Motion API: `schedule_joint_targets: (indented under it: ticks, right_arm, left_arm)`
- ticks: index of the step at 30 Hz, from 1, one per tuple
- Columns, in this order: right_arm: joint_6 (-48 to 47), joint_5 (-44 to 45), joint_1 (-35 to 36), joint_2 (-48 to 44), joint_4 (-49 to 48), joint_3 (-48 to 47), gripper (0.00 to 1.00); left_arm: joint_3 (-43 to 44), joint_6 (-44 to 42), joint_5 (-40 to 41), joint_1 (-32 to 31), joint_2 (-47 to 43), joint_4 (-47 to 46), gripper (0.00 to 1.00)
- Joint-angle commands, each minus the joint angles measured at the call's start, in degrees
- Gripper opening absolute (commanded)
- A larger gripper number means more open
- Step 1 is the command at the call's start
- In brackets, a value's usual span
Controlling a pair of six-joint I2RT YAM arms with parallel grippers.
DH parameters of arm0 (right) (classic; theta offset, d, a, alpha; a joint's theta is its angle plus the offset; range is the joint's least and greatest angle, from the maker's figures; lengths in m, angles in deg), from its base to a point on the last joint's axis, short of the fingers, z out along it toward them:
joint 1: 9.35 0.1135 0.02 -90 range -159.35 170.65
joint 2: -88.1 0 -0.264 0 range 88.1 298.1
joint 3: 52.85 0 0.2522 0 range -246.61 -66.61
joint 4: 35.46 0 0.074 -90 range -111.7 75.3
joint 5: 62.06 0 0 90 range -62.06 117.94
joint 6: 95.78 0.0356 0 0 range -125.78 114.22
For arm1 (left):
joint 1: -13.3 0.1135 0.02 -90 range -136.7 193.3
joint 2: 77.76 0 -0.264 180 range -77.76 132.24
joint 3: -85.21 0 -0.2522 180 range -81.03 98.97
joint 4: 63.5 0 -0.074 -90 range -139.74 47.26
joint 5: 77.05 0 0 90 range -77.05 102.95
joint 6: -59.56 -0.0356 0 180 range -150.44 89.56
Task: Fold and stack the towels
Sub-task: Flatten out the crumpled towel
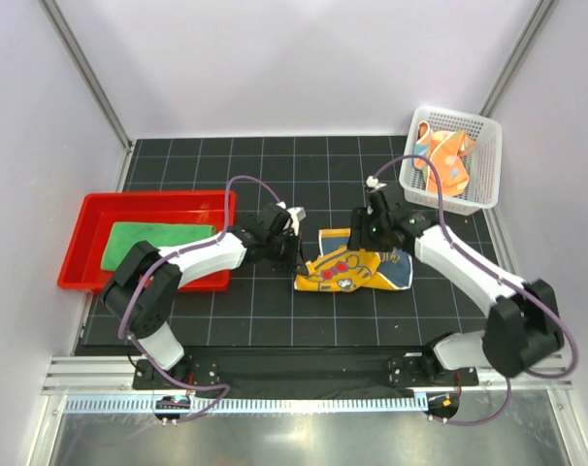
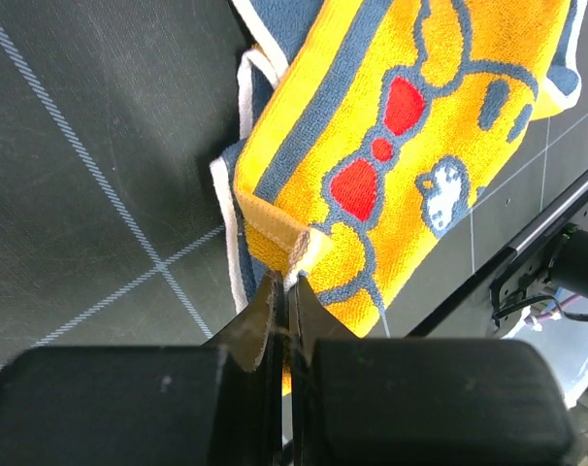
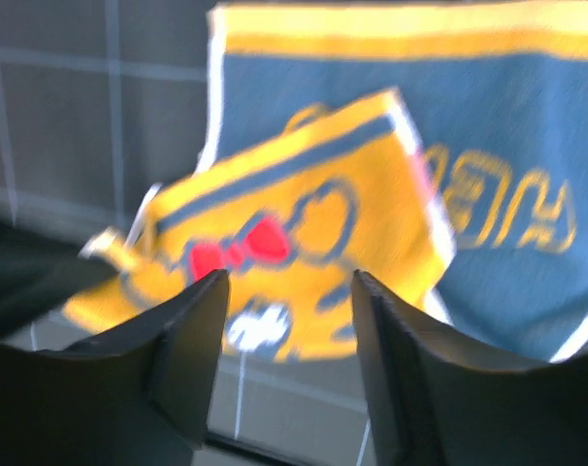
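Tiger towel (image 1: 350, 274), dark blue, partly folded at centre of table (image 1: 275, 316); left gripper (image 2: 284, 291) pinching its yellow corner; right gripper (image 3: 289, 291) spread above it, empty. Green towel (image 1: 144, 243) in red tray (image 1: 76, 254). Orange towel (image 1: 444, 160) in white basket (image 1: 451, 198), far right.

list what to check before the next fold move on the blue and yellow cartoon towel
1. Left fingers pinched shut on a corner of the dark blue and yellow cartoon towel: ok.
2. Right fingers open, holding nothing: ok.
3. Towel flat for folding: not ok, rumpled and partly doubled over.
4. Plain green towel lying flat in the red plastic tray: ok.
5. Orange dotted towel folded: not ok, bunched in the white mesh basket.
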Motion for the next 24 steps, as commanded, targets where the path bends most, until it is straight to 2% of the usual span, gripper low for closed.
schedule_joint_targets:
  ticks: [1,5,7,11,17,24]
  right_arm:
    - [-5.6,-9.7,-5.0,5.4,-6.4,-3.1,0.58]
    - [-7.1,-13.1,-9.4,8.2,-7.2,-0.9,0.55]
    - [-7.3,-19.5,-14.3,9.6,-10.4,0.8,0.56]
    - [-11.1,-23.5,-18.3,17.3,-8.7,-3.7,0.59]
    - [-12.7,-28.1,-19.7,27.7,-6.6,-9.9,0.56]
    - [-13.1,-31.1,-19.8,31.6,-8.2,-10.8,0.49]
  left_arm:
    - [-0.7,-2.2,0.8,0.0,-2.8,-3.3,0.0]
    - [-1.2,-2.4,1.9,0.0,-2.9,-3.3,0.0]
    - [-1.3,-2.4,2.1,0.0,-3.0,-3.5,0.0]
    - [-1.1,-2.0,1.2,0.0,-2.5,-4.1,0.0]
    - [-0.9,-1.4,1.0,0.0,-1.8,-4.8,0.01]
    - [-0.9,-1.1,1.0,0.0,-1.9,-4.6,0.05]
